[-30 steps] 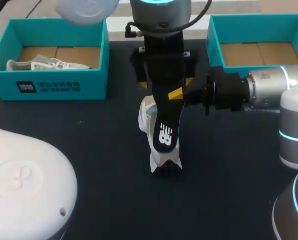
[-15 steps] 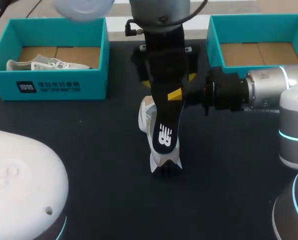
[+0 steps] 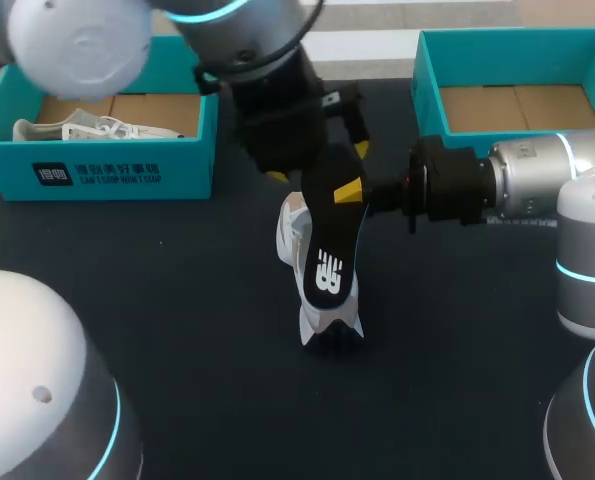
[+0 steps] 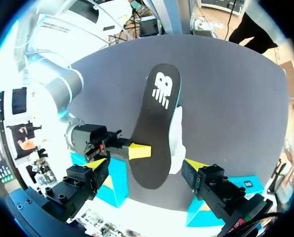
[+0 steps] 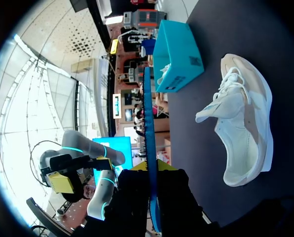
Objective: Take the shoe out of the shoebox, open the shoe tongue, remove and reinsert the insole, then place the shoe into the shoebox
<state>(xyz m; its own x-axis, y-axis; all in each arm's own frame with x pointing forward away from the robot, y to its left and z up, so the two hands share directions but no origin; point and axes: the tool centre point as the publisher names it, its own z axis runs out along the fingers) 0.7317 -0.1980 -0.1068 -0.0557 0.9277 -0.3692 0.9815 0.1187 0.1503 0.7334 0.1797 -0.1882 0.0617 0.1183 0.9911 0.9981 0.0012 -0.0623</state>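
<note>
Head and wrist views. The right gripper (image 3: 362,193) was pinched on the toe end of the black insole (image 3: 327,245), one yellow fingertip (image 3: 349,190) lying on its printed face. The insole was held above the counter (image 3: 177,300), near its middle, directly over the white shoe (image 3: 293,235), which stood upright on the counter with its laces showing in the right wrist view. In that view the insole (image 5: 147,123) appeared edge-on between the fingers of the right gripper (image 5: 154,168). The left gripper (image 4: 147,164) hung over the toe end with its fingers spread, one on either side of the insole and touching neither edge. The teal shoebox (image 3: 97,165) stood at the far left corner, holding a second shoe (image 3: 77,128). A second box (image 3: 517,40) stood at the far right corner.
</note>
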